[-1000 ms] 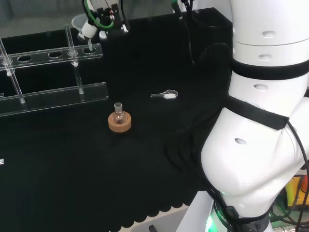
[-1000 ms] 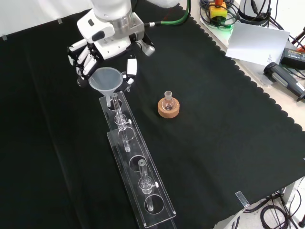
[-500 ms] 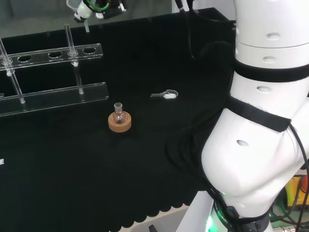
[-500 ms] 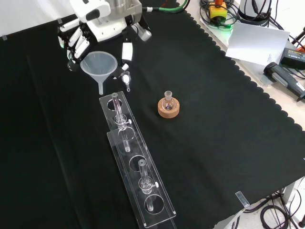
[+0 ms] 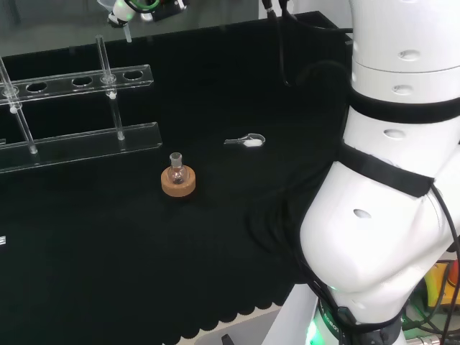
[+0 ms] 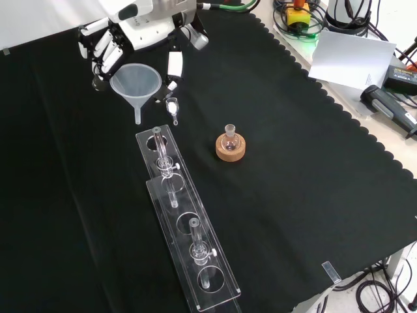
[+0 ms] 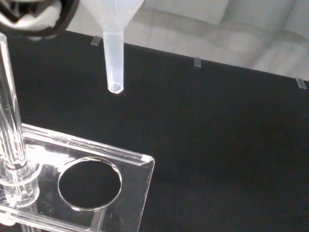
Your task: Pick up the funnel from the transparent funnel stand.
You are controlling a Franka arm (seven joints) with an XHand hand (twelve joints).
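Since a second ago, lifted clear: funnel (image 6: 135, 83) raised out of the end hole of the transparent funnel stand (image 6: 186, 222) and carried toward the far edge of the surface (image 6: 293, 163), a little higher again than half a second back. Head view: spout tip of the funnel just visible at the far left corner of the surface, hanging in the air above and beyond the stand's upper rail; end hole beneath now vacant; cork ring with small flask (image 5: 177, 178) and a small spoon (image 5: 246, 141) sitting untouched mid-surface. Front view: hand (image 6: 124, 32) near the far edge, fingers (image 6: 98, 47) curled round the far side of the cone rim and thumb bearing on the near side, so closed on the funnel; cone mouth facing up, spout pointing down and hanging well apart from the stand's first hole. Wrist view: spout hanging free above the dark cloth, tip open and round, empty hole of the stand's plate below and off to one side, a clear upright post beside it. Probably thin translucent plastic: very light, fairly stiff at the rim but liable to flex if squeezed, smooth and likely slippery, not especially fragile. Best held at the wide rim or just under it, as here, rather than at the narrow spout.
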